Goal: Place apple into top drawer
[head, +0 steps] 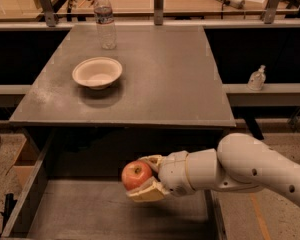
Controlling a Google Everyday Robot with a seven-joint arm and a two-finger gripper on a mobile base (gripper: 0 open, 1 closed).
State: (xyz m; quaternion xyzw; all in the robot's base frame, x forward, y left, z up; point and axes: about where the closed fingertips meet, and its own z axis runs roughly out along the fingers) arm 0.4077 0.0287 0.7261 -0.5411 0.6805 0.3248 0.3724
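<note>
The apple (136, 174) is red with yellowish patches and sits between the cream fingers of my gripper (142, 178). The gripper is shut on it and comes in from the right on a white arm. It holds the apple over the open top drawer (90, 215), a wide grey drawer pulled out below the table's front edge. The apple hangs above the drawer's flat bottom, right of its middle, not touching it.
A grey table (165, 79) stands above the drawer, with a white bowl (97, 72) at its left and a clear water bottle (106, 21) behind it. A small white bottle (256, 78) stands on a ledge at the right. A wooden bench runs along the back.
</note>
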